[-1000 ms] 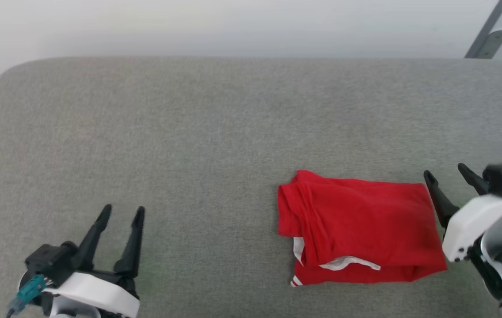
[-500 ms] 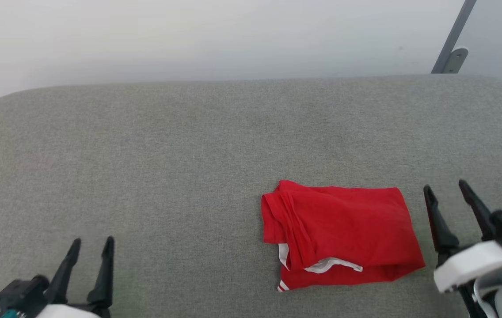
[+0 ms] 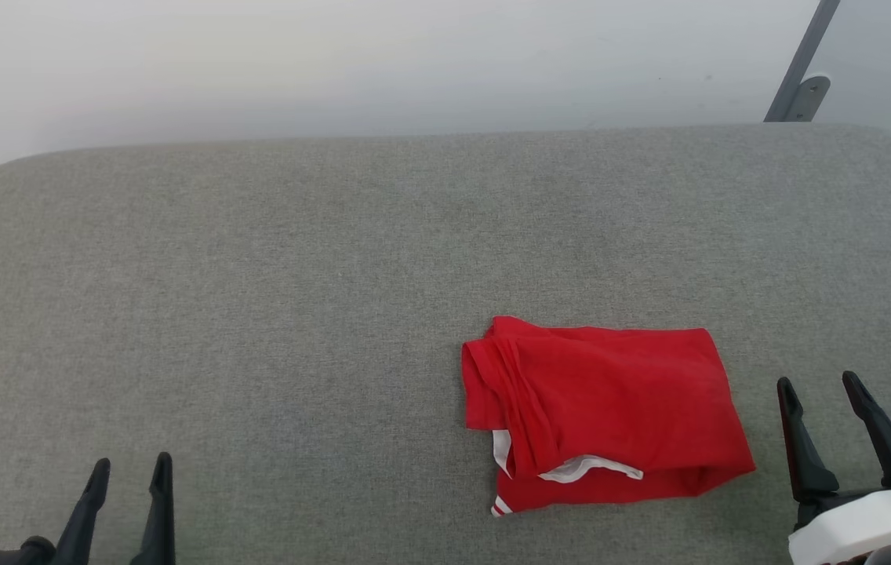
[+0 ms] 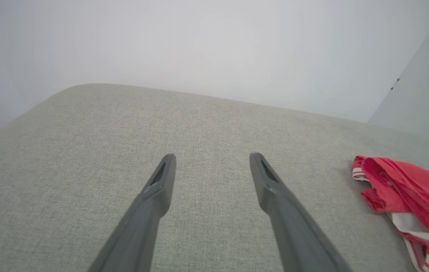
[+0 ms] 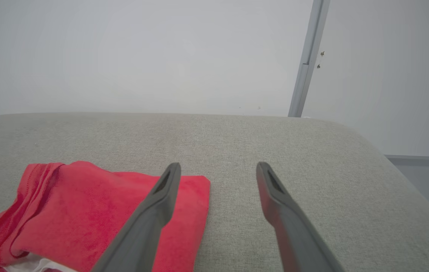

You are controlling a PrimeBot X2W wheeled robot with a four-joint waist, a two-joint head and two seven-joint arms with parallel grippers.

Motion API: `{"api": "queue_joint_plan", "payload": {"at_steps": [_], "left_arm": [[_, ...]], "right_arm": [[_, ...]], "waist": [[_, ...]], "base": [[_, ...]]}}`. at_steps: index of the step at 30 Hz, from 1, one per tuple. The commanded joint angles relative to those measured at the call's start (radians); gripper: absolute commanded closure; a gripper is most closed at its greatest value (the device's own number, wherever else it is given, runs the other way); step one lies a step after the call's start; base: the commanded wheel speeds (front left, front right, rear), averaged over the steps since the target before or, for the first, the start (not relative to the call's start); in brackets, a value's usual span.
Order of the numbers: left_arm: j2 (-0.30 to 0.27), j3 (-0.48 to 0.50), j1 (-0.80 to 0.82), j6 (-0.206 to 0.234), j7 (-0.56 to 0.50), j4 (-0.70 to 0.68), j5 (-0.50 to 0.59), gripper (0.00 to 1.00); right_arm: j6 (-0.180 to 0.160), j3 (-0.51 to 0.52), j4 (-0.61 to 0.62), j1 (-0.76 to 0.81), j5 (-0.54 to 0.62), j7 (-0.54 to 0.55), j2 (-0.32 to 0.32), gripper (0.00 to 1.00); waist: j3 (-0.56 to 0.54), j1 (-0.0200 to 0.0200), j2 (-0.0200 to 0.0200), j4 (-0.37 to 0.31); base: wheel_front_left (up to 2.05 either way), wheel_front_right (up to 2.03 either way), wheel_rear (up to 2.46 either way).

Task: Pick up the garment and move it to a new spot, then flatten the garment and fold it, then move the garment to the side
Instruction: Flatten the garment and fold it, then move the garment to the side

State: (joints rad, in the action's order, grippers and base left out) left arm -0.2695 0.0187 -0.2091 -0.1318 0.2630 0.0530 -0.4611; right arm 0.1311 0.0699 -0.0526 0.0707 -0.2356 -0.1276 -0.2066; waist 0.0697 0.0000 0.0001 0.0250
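On the near right part of the grey padded surface [image 3: 336, 275] lies the garment [image 3: 602, 416], folded into a rough rectangle, red face up. A white sleeve edge peeps from between the layers along its near side, and its left edge is bunched in a few loose ridges. The right edge looks the cleanest and flattest.

Just beside that right edge, apart from the cloth, stands the right gripper [image 3: 817, 380] with its fingers spread and nothing between them. In its wrist view one finger crosses in front of the red corner, though I judge that to be overlap and not contact. The left gripper [image 3: 133, 460] is well apart at the near left, likewise parted and empty, over bare fabric.

The fold looks done, so what remains is the shift to the side, if this spot does not already count. To do that well, the right gripper should come in low at the clean right edge and bite through every layer at once — a pinch on the top layer alone would peel the stack open. Sliding or lifting slowly would keep the loose left ridges and the sleeve from spilling out
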Motion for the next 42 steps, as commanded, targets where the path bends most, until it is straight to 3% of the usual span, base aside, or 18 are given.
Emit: {"api": "queue_joint_plan", "payload": {"at_steps": [1, 11, 20, 26, 35, 40, 41, 42], "left_arm": [[0.005, 0.003, -0.008, 0.002, 0.002, -0.005, 0.015, 0.00], [0.008, -0.015, 0.022, 0.002, 0.002, -0.018, 0.006, 0.00], [-0.004, -0.066, 0.094, 0.002, 0.002, -0.017, -0.007, 0.00], [-0.043, -0.154, 0.203, 0.002, 0.002, -0.010, -0.015, 0.00], [-0.073, -0.218, 0.350, 0.002, 0.002, -0.008, -0.051, 0.00], [-0.085, -0.225, 0.383, 0.002, 0.002, -0.006, -0.061, 0.00], [-0.086, -0.227, 0.389, 0.002, 0.002, -0.006, -0.062, 0.00], [-0.086, -0.227, 0.389, 0.002, 0.002, -0.006, -0.062, 0.00]], "right_arm": [[-0.001, 0.002, 0.008, 0.006, 0.006, 0.001, 0.005, 0.00], [-0.001, -0.020, 0.040, -0.008, -0.001, 0.103, -0.015, 0.00], [-0.001, -0.085, 0.084, -0.094, -0.031, 0.439, -0.129, 0.00], [-0.001, -0.088, 0.144, -0.196, -0.056, 0.688, -0.153, 0.00], [-0.001, -0.047, 0.179, -0.223, -0.007, 1.008, -0.083, 0.00], [-0.001, -0.023, 0.187, -0.207, 0.033, 1.071, -0.021, 0.00], [-0.001, -0.019, 0.187, -0.206, 0.038, 1.077, -0.010, 0.28], [-0.001, -0.019, 0.187, -0.206, 0.038, 1.077, -0.010, 0.28]], "waist": [[0.001, 0.0000, -0.0001, 0.001], [0.007, 0.0000, -0.0001, 0.009], [0.095, 0.0000, -0.0001, 0.035], [0.205, 0.0000, -0.0001, 0.069], [0.327, 0.0000, -0.0001, 0.115], [0.359, 0.0000, -0.0001, 0.111], [0.363, 0.0000, -0.0001, 0.108], [0.363, 0.0000, -0.0001, 0.108]], "base": [[0.00, 0.00, 0.00], [0.00, 0.00, 0.00], [0.00, 0.00, 0.00], [0.00, 0.00, 0.00], [0.00, 0.00, 0.00], [0.00, 0.00, 0.00], [0.00, 0.00, 0.00], [0.00, 0.00, 0.00]]}}
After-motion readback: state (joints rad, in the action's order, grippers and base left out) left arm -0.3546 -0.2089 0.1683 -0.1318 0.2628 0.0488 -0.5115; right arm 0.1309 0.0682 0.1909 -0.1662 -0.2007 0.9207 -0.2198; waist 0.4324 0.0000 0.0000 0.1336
